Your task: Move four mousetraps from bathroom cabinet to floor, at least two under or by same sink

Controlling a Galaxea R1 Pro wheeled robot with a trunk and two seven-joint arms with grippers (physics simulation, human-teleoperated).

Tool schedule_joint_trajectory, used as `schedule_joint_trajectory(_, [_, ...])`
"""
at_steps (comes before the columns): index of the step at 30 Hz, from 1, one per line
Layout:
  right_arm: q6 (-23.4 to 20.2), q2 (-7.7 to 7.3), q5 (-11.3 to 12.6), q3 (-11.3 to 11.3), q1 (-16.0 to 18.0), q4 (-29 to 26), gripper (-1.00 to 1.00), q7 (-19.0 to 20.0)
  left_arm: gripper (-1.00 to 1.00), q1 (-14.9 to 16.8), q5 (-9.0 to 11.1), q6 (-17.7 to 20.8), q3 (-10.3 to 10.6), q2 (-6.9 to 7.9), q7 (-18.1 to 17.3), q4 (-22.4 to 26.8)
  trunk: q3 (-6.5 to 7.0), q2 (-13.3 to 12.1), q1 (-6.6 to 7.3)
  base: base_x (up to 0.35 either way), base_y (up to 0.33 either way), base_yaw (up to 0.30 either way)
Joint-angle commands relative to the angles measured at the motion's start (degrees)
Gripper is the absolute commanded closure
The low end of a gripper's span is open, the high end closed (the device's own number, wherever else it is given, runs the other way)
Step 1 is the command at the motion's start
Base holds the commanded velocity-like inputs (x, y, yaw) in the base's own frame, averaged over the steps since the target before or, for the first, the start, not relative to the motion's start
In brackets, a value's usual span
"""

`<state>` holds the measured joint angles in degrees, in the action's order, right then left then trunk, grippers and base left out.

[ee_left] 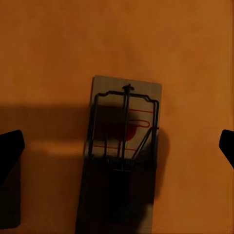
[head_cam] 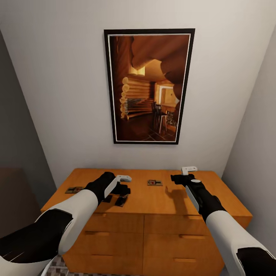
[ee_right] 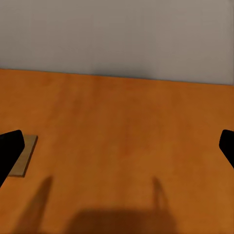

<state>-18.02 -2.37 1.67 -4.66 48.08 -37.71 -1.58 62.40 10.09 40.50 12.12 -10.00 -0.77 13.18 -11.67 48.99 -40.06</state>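
likely light and stiff, the flat brown wooden mousetrap with dark wire parts (ee_left: 124, 151) suits pinching by its long edges; left end effector (ee_left: 117, 146) hovers open above it.

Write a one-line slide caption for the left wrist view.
Open left gripper poised above a mousetrap lying flat on the orange-brown cabinet top, fingers spread to either side.
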Motion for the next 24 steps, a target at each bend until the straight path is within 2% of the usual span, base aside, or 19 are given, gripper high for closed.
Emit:
schedule_joint_trajectory(1, [0.00, 0.00, 0.00, 0.00, 0.00, 0.00, -1.00, 0.00, -1.00, 0.00, 0.00, 0.00, 0.00, 0.00, -0.35, 0.00, 0.00, 0.00, 0.00, 0.000, 0.000, 0.000])
schedule_joint_trajectory(9, [0.00, 0.00, 0.00, 0.00, 0.00, 0.00, -1.00, 0.00, -1.00, 0.00, -0.19, -0.08, 0.01, 0.00, -4.91, 0.00, 0.00, 0.00, 0.00, 0.000, 0.000, 0.000])
schedule_joint_trajectory(24, [0.00, 0.00, 0.00, 0.00, 0.00, 0.00, -1.00, 0.00, -1.00, 0.00, -0.54, -0.16, -0.08, 0.00, -5.15, 0.05, 0.00, 0.00, 0.00, 0.000, 0.000, 0.000])
